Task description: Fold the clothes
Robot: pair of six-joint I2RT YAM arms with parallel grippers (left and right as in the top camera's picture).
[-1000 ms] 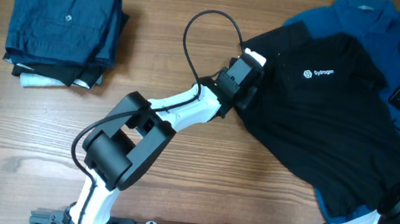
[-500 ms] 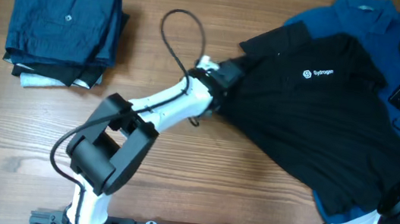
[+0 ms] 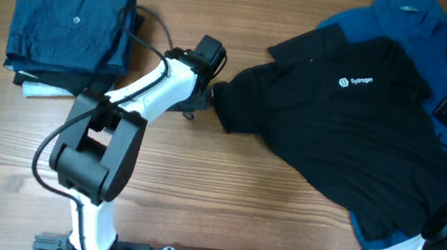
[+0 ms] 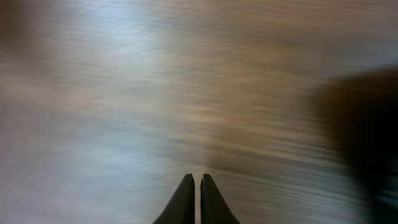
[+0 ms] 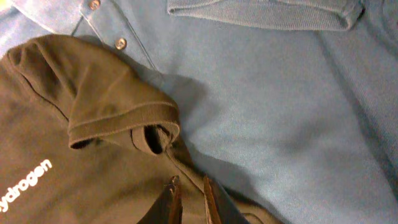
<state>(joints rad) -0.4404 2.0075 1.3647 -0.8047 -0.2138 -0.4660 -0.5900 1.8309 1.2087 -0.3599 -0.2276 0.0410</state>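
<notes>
Beside the black shirt, left gripper withdrew, seemingly empty.

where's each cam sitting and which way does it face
Overhead: above the table, facing down; both arms show, black shirt at right.
Left wrist: faces the blurred table past the shut left pincer.
Right wrist: faces down past the right pincer at sleeves.
Shared: overhead and right wrist both show the black shirt over the blue shirt.

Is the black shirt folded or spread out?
Spread out. The black shirt lies open, logo up, over a blue shirt. The folded pile sits apart on the left.
</notes>
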